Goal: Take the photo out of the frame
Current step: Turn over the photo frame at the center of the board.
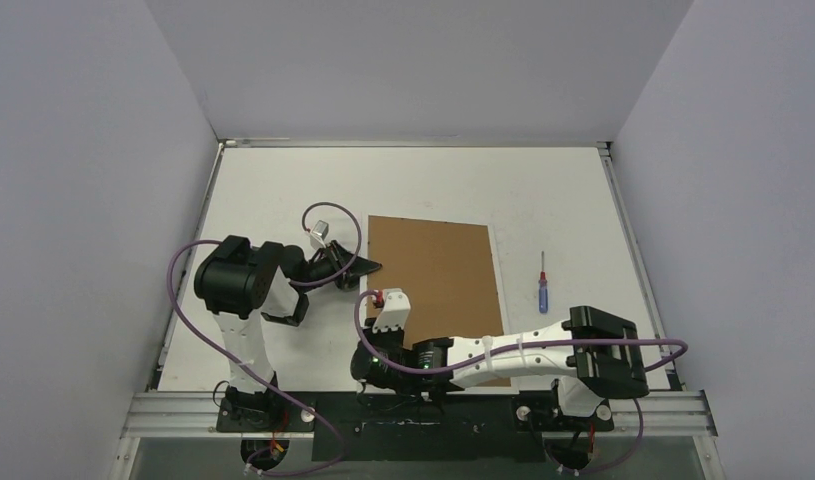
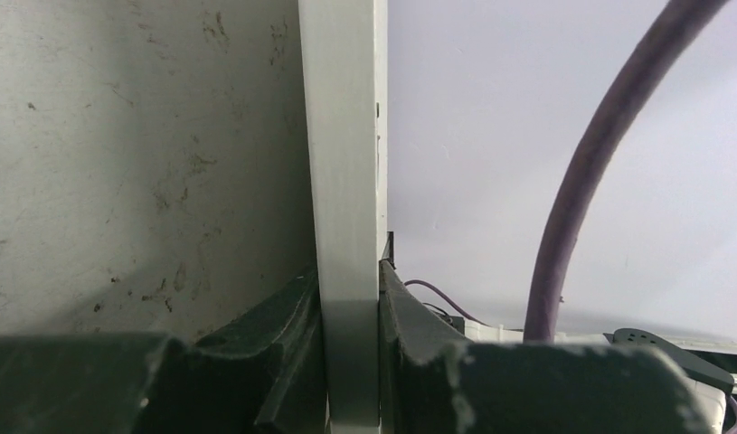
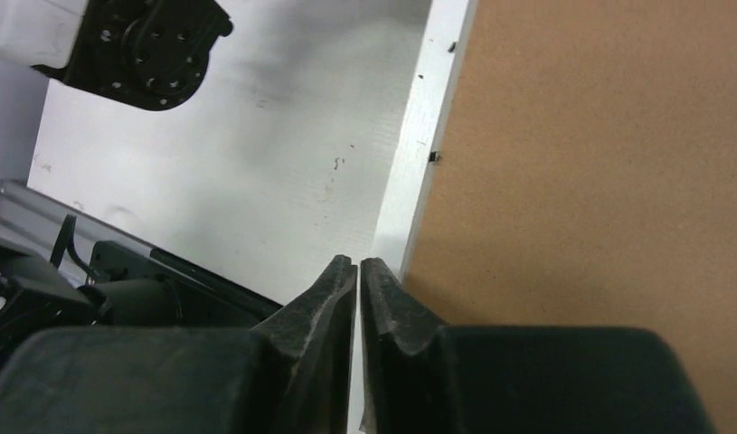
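Note:
The frame (image 1: pixel 438 270) lies in the middle of the table with its brown fibreboard back up and a thin white border showing. My left gripper (image 1: pixel 368 266) is at its left edge. In the left wrist view it (image 2: pixel 351 307) is shut on the white border strip (image 2: pixel 346 163), which stands between the two pads. My right gripper (image 1: pixel 385 322) is at the frame's near left corner. In the right wrist view it (image 3: pixel 358 264) is shut on nothing, its tips over the white edge (image 3: pixel 419 163) beside the brown back (image 3: pixel 599 163). The photo is hidden.
A small red-and-blue screwdriver (image 1: pixel 543 283) lies on the table right of the frame. Grey walls close in the table on three sides. The right arm stretches across the near edge in front of the frame. A purple cable (image 2: pixel 581 199) loops beside the left gripper.

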Available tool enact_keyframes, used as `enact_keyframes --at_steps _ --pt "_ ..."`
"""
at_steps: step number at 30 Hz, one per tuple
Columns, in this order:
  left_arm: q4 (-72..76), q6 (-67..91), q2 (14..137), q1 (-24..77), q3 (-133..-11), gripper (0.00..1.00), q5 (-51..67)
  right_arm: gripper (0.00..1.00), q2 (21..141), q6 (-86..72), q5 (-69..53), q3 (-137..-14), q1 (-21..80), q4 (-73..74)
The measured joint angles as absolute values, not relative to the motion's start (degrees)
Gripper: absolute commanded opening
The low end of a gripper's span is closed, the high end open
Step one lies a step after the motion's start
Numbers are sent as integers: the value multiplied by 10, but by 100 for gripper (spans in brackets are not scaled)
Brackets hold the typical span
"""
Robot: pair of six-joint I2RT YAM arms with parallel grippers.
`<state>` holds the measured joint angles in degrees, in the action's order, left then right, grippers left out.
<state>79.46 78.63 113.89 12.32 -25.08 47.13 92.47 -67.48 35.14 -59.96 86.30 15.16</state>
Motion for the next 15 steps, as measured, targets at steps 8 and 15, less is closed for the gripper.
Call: enact_keyframes --at_steps 8,15 --pt "651 741 1037 123 -251 0 467 75 823 -612 357 -599 863 173" --pt "258 594 830 105 -333 0 445 83 629 -491 415 -532 875 244"
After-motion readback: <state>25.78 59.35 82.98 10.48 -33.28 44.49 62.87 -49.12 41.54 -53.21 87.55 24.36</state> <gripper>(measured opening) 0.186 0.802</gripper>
